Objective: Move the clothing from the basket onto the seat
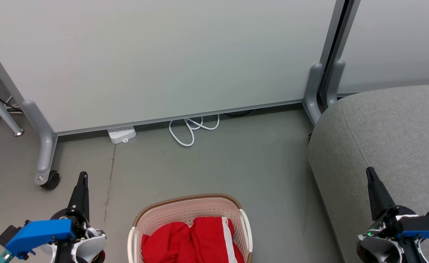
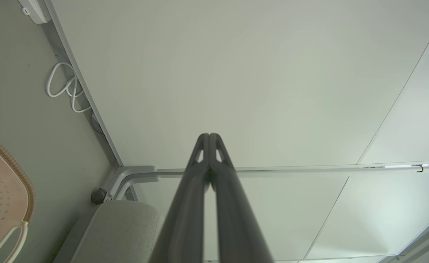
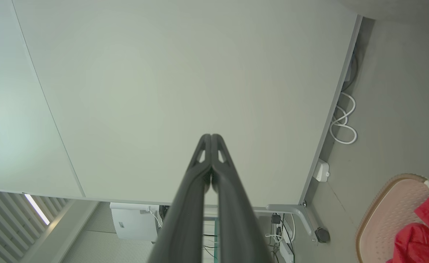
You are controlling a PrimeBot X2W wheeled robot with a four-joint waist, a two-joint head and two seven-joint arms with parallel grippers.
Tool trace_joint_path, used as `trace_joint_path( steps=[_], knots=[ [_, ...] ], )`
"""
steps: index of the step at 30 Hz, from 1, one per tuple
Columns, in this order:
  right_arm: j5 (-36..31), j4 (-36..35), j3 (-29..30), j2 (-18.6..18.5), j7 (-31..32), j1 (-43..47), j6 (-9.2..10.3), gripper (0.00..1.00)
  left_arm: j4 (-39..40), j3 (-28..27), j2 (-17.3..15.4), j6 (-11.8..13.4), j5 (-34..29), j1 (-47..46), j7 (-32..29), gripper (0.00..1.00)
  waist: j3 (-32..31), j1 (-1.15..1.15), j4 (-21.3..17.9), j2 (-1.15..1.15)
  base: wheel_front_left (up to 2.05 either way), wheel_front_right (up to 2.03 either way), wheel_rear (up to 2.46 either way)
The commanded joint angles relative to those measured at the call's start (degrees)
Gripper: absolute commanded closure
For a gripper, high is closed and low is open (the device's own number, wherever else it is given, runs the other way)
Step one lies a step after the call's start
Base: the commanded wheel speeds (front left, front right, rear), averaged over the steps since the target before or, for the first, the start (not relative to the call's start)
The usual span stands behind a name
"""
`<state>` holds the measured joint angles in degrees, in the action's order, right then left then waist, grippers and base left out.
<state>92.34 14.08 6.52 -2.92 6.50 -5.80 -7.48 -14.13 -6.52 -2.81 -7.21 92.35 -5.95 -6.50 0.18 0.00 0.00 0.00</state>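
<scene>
The cream basket (image 1: 185, 212) with its brown rim stands on the floor at the bottom middle of the head view, with the red clothing (image 1: 196, 239) and its white band heaped inside. The grey seat (image 1: 389, 135) fills the right side. My left gripper (image 1: 83, 176) is shut, left of the basket, fingers pointing up at the wall. My right gripper (image 1: 370, 171) is shut too, over the seat's front corner. In the left wrist view the shut fingers (image 2: 209, 136) point at the wall panel, the basket (image 2: 6, 190) at the left edge. In the right wrist view the basket (image 3: 389, 219) and clothing (image 3: 422, 233) sit at the lower right.
A pale partition wall (image 1: 163, 54) on grey wheeled legs (image 1: 44, 146) stands behind the basket. A white power strip (image 1: 122, 134) and a looped white cable (image 1: 192, 129) lie at its foot. Grey floor stretches between basket and wall.
</scene>
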Motion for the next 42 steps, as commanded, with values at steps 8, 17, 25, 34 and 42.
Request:
trace_joint_path(
  steps=[8,17,25,34,42],
  knots=[
    [0.2,-0.2,0.0,0.1,0.2,-0.8,-0.02,1.00,0.2,-0.1,-0.1,-0.5,0.2,-0.5,-0.2,1.00,0.0,0.00,0.0,0.00,0.00,0.00,0.00],
    [0.2,-0.2,0.0,0.1,0.2,-0.8,-0.02,1.00,0.2,-0.1,-0.1,-0.5,0.2,-0.5,-0.2,1.00,0.0,0.00,0.0,0.00,0.00,0.00,0.00],
    [0.0,1.8,-0.1,0.2,-0.1,1.4,0.09,0.00,-1.7,0.1,0.4,0.1,0.0,1.8,0.1,0.00,0.0,0.00,0.0,0.00,0.00,0.00,0.00],
    [-4.3,1.3,-0.2,0.2,-2.7,1.1,0.07,0.00,-1.5,0.8,0.4,0.1,-3.4,1.0,2.6,0.00,0.1,0.00,0.1,0.00,0.00,0.00,0.00],
    [-12.5,-0.2,-0.7,0.2,-4.8,0.6,0.06,0.00,-0.1,0.6,0.3,0.0,-12.2,0.2,4.8,0.00,0.3,0.00,0.2,0.00,0.00,0.00,0.00]
  ],
)
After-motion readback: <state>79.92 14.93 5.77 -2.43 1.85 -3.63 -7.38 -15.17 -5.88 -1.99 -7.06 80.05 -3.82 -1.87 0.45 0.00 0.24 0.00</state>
